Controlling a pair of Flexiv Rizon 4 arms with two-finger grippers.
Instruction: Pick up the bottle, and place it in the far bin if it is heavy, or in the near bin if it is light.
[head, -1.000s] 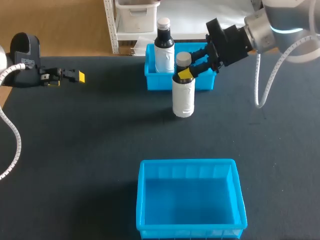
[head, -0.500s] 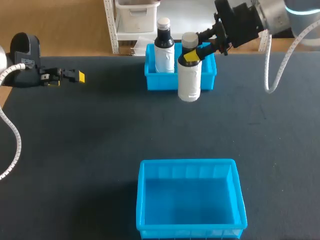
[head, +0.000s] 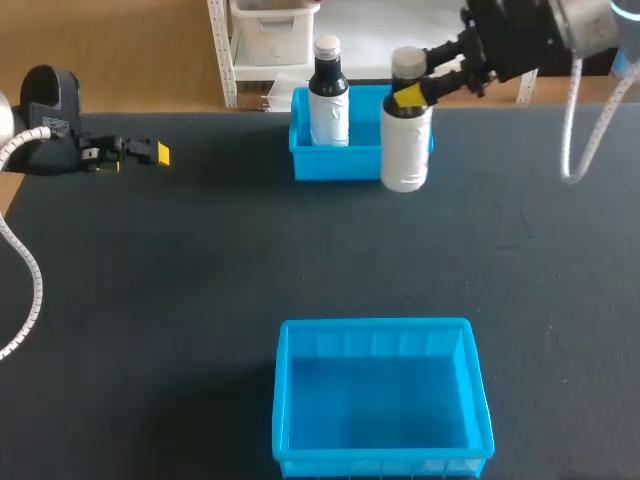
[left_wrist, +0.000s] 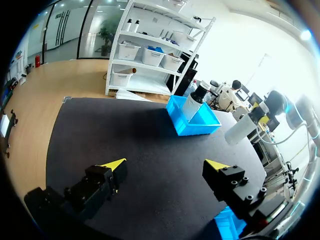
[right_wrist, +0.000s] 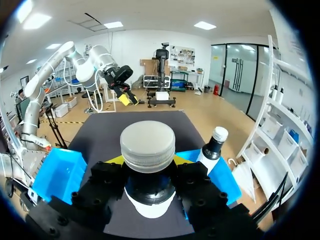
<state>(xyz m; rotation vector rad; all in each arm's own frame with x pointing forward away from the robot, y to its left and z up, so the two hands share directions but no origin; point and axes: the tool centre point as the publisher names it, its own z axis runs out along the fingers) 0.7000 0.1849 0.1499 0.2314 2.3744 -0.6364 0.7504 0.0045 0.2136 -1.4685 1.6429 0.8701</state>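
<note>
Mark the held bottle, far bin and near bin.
held bottle (head: 405, 150), head view, white label.
far bin (head: 335, 163), head view, front wall.
near bin (head: 380, 458), head view, front rim.

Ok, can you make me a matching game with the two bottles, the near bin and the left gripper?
Things:
1 white bottle
2 dark bottle
3 near bin
4 left gripper

States:
A standing in the far bin
B open, gripping nothing
C held by the right gripper
D nothing in it

Pairs: 1-C, 2-A, 3-D, 4-B
</note>
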